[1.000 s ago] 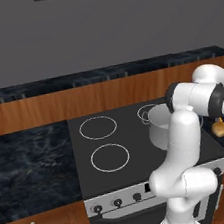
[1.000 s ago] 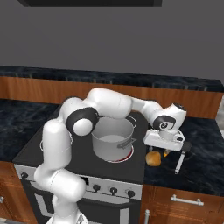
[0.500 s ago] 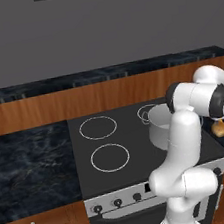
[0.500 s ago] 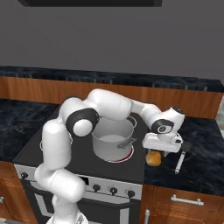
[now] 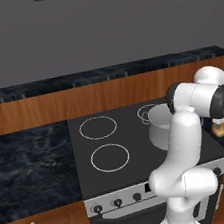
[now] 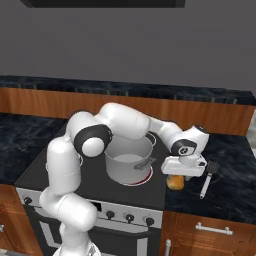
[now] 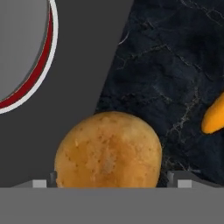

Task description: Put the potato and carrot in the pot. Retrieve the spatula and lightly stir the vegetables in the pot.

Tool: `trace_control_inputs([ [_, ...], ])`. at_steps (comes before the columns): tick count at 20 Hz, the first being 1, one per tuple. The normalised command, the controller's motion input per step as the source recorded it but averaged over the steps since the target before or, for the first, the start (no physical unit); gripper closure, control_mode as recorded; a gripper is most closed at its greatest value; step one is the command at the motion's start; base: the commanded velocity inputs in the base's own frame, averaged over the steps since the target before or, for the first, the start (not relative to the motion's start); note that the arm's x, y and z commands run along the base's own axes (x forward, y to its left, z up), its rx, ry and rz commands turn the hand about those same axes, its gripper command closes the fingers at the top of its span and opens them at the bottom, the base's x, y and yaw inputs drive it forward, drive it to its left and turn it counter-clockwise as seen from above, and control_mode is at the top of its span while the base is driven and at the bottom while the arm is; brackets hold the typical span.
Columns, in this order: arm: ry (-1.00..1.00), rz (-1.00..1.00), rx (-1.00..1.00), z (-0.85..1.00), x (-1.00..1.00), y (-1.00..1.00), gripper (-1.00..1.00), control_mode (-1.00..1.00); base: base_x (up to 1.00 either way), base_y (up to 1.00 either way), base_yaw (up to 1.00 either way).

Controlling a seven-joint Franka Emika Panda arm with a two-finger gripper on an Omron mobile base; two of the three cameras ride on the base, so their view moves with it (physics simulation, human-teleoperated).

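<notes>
The potato (image 7: 108, 153) lies on the dark counter just right of the stove, golden brown and rounded. My gripper (image 7: 111, 183) is low over it, open, with one fingertip on each side of it. From the right base view the hand (image 6: 183, 169) sits right on top of the potato (image 6: 175, 183). The orange carrot (image 7: 214, 115) lies on the counter a little beyond the potato. The silver-grey pot (image 6: 129, 161) stands on the front right burner, left of the hand, and shows nothing inside. The spatula (image 6: 207, 179) lies on the counter to the right.
A red burner ring (image 7: 38, 74) shows around the pot's base. The black stove top (image 5: 108, 140) has two free burners on its left. Dark marble counter (image 6: 227, 182) runs on both sides, with a wooden backsplash behind.
The hand has come down onto the potato, from a little above it to its fingers straddling it. The pot, carrot and spatula have not moved.
</notes>
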Motion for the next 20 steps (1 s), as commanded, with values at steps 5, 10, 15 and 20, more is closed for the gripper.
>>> trace_control_inputs([
  [5,-0.05,0.05,0.00,-0.30,-0.05,0.20,-1.00,-1.00,0.00,0.00,0.00],
  [10,-0.03,0.00,0.00,-0.05,-0.14,0.16,-1.00,-1.00,0.00,0.00,0.00],
  [15,0.00,0.00,0.00,0.00,-0.07,0.07,1.00,-1.00,0.00,0.00,0.00],
  [20,0.00,0.00,0.00,0.00,-0.08,0.02,1.00,-1.00,0.00,0.00,0.00],
])
